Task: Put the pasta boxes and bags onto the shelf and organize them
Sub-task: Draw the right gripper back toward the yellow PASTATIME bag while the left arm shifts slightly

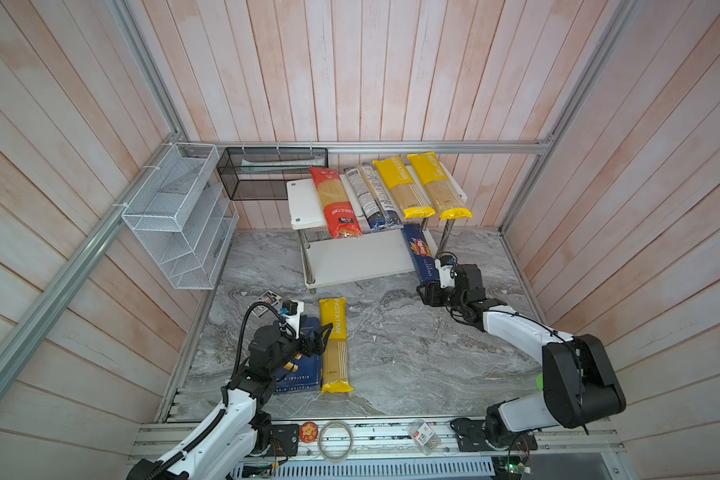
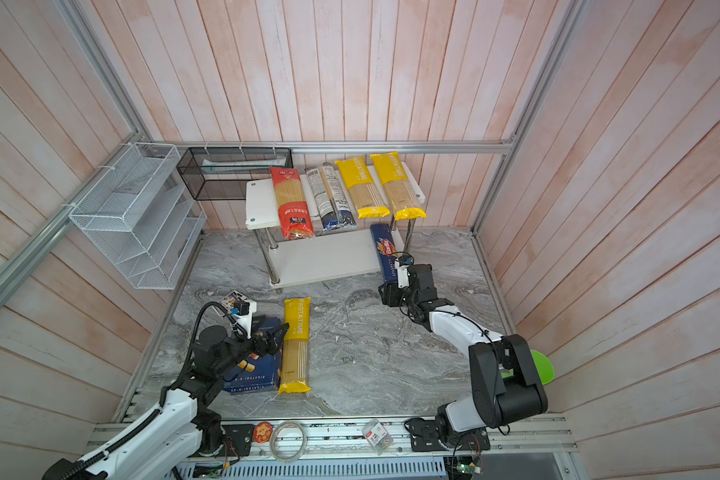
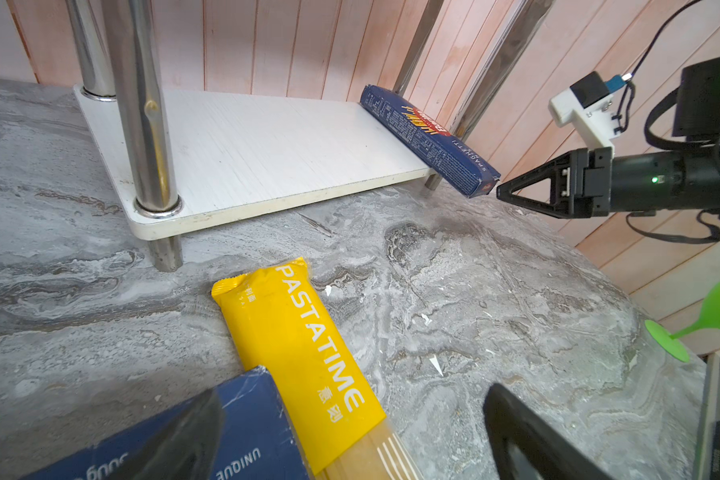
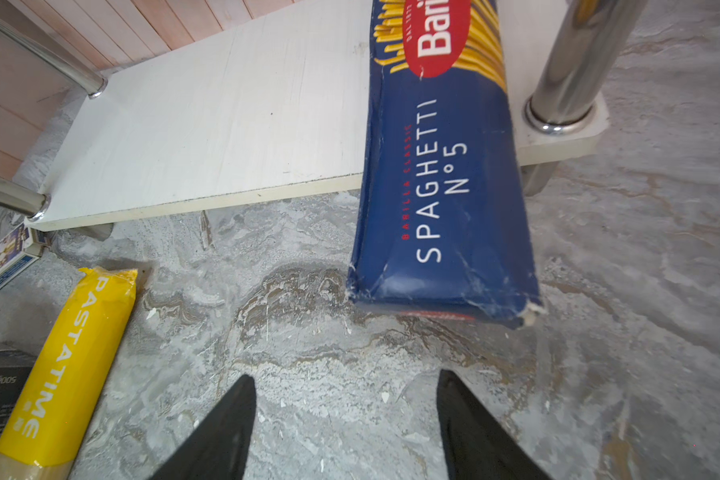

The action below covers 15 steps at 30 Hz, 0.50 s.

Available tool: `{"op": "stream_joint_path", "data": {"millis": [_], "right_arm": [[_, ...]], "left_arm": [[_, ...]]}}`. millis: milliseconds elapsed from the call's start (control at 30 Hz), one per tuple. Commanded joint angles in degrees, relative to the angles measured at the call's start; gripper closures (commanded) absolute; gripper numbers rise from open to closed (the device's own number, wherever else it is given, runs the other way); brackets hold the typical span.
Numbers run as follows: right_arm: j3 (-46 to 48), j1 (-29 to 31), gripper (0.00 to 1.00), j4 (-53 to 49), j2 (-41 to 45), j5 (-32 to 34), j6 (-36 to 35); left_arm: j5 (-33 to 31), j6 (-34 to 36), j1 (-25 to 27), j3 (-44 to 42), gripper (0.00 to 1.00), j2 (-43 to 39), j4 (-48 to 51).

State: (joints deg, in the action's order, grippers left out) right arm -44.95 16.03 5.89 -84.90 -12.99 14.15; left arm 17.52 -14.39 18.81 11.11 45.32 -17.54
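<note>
Spaghetti box [image 4: 445,187]: laid on the lower shelf [image 4: 225,124] at one side, end overhanging, leaving room. My right tool [image 4: 346,376]: apart, empty, near that end. My left tool [image 3: 354,395]: apart, over yellow bag [image 3: 300,340].

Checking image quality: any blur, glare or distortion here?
Both top views: evenly lit, sharp, wall planks splay outward. Left wrist: glare on the chrome post, left fingers blurred. Right wrist: spaghetti box soft at its far end, right fingers out of focus.

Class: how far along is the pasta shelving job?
Done: red bag, blue bag and two yellow bags lie on the top board. In hand: spaghetti box sits on the lower board, overhanging, open right gripper just off it. Remaining: third yellow bag and rigatoni box on the table by the open left gripper.
</note>
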Motion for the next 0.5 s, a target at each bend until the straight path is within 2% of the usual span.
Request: {"op": "stream_joint_path", "data": {"millis": [0, 467], "right_arm": [[-1.8, 0.1, 0.32, 2.5, -2.3, -1.8, -0.2], [-9.9, -1.0, 0.31, 2.1, -11.1, -0.4, -2.3]], "left_arm": [[0.0, 0.6, 0.2, 0.3, 0.00, -0.2, -0.7], [-0.1, 0.6, 0.2, 0.3, 0.00, -0.1, -0.7]]}}
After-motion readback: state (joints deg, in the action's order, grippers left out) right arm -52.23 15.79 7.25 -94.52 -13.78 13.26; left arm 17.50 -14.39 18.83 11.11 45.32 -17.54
